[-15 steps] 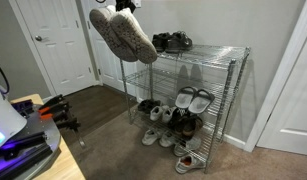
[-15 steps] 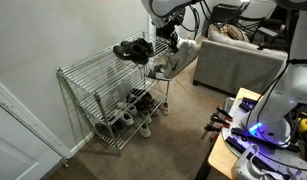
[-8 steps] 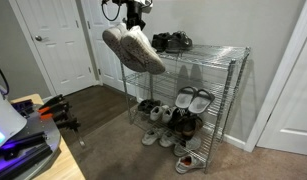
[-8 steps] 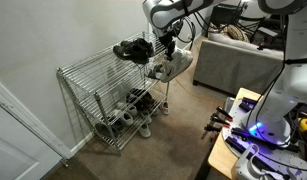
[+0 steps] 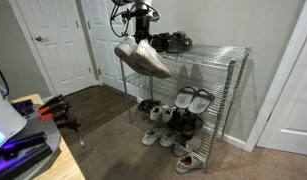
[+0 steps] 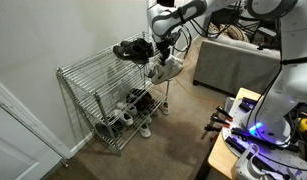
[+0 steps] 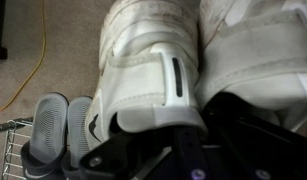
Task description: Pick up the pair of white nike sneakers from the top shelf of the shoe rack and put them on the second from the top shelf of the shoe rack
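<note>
- Exterior view, rack seen from the front: over the last second the sneakers (image 5: 143, 58) have come down and in toward the rack (image 5: 218, 90). They were high and out to the side, and now hang toe-down from the gripper (image 5: 140, 36), just beside the rack's near end and a little below the top shelf. The black shoes (image 5: 173, 41) stay on top. I judge the lift-off done and the carry well along, with the move onto the second shelf yet to come.
- Exterior view from the wall side: the sneakers (image 6: 165, 68) have dropped here too, and now hang under the gripper (image 6: 164, 48) at the rack's (image 6: 93, 90) far corner, past the black shoes (image 6: 133, 50). Only this view shows them outside the frame and not yet over any shelf, with a couch (image 6: 233, 60) behind.
- Wrist view: only here does the grip show. The gripper's (image 7: 168, 140) dark jaws are clamped on the pair of sneakers (image 7: 153, 70), which fill the picture. Grey slippers (image 7: 53, 125) lie below on a lower shelf, and a yellow cable (image 7: 43, 55) runs over the carpet.
</note>
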Motion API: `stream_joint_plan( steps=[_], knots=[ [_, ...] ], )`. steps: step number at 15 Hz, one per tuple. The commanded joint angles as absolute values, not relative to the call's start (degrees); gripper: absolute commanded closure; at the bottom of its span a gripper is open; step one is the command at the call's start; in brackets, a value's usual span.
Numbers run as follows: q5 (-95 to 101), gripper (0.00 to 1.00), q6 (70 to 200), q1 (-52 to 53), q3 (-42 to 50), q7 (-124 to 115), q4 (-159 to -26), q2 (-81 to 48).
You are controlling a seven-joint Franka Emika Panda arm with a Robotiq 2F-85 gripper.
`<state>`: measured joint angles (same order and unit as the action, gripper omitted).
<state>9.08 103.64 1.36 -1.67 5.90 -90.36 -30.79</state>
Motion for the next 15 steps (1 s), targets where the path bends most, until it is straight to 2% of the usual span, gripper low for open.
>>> stream_joint_plan(
  steps=[1,5,6,10,13,15],
  knots=[
    [8.84,0.9,103.64,1.42,-1.39,5.98,-90.25,-30.88],
    [8.72,0.9,103.66,1.34,-1.43,5.99,-90.25,-30.88],
    [8.71,0.94,103.66,1.35,-1.44,5.99,-90.25,-30.88],
    [10.24,0.94,109.46,2.93,-1.5,4.14,-96.6,-31.37],
    [10.53,0.94,116.51,3.57,-1.77,4.6,-102.43,-31.56],
    [10.77,0.94,127.23,3.86,-1.68,3.76,-107.26,-30.72]
  ],
)
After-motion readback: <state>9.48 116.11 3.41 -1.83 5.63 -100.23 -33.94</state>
